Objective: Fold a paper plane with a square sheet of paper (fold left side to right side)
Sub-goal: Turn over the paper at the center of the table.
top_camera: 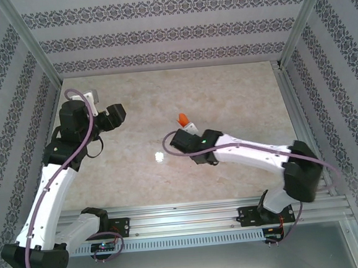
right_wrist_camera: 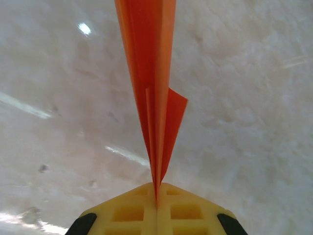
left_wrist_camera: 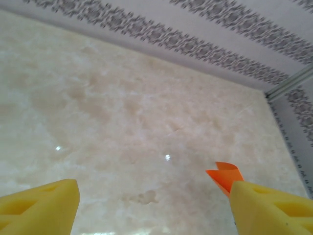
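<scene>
1. Currently, the paper plane [right_wrist_camera: 151, 83] is being pinched at one end between the fully closed jaws of the right gripper [right_wrist_camera: 156, 190], probably so its creased layers are not springing apart.
2. It is being held edge-on above the middle of the table [top_camera: 237, 86], apparently off the surface.
3. The left gripper [left_wrist_camera: 152, 198] is being held wide open and empty over the table's left part, leaving the plane room.

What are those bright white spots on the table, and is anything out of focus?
Top view: one small reflected-light glint on the glossy table, the right arm blurred near its elbow. Left wrist view: two glints; the open left claw's yellow fingers look soft-edged, close to the lens. Right wrist view: one glint plus pale streaks beside the orange paper pinched in the right claw.
</scene>
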You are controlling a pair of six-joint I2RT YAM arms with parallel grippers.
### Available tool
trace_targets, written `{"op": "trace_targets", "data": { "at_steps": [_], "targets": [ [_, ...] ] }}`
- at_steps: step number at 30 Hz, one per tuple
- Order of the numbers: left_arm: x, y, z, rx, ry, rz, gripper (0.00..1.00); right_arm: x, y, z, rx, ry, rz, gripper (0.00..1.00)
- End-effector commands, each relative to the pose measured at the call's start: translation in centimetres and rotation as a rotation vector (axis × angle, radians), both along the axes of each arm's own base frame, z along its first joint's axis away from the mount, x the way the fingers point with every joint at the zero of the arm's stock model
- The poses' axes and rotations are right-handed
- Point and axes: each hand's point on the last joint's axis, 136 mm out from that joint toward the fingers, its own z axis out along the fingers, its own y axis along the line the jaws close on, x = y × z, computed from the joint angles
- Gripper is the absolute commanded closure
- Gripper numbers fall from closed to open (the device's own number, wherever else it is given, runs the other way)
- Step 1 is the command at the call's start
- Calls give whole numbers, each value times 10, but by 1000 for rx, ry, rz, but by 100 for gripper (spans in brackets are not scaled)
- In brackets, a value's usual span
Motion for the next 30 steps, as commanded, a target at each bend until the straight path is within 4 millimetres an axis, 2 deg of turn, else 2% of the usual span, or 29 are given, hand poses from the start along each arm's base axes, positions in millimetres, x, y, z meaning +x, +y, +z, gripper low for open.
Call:
{"op": "trace_targets", "data": {
  "at_steps": [1, 5, 10, 14, 16, 18, 22, 25, 27, 30],
  "targets": [
    [-2, 18, -31, 31, 95, 96, 19, 9, -31, 22, -445, -153, -12, 99],
    [-1, 21, -43, 61, 123, 102, 19, 16, -1, 0, -584, -179, 40, 99],
    [-2, 21, -55, 76, 148, 98, 18, 13, 23, -46, -605, -108, 88, 95],
    [-2, 18, -63, 69, 166, 83, 18, 5, 31, -74, -550, -14, 109, 85],
    [-2, 15, -68, 62, 181, 67, 17, -3, 40, -82, -471, 51, 128, 74],
    [-2, 12, -72, 59, 194, 53, 17, -15, 58, -86, -342, 119, 169, 61],
    [-5, 4, -83, 48, 226, 2, 17, -49, 100, -71, -49, 225, 286, 31],
    [-9, -8, -97, 13, 260, -59, 18, -65, 117, -44, 141, 262, 323, 20],
    [-13, -23, -107, -52, 282, -120, 19, -65, 117, -22, 231, 235, 320, 16],
    [-18, -55, -122, -210, 317, -234, 24, -49, 103, 9, 355, 183, 259, 14]
  ]
}}
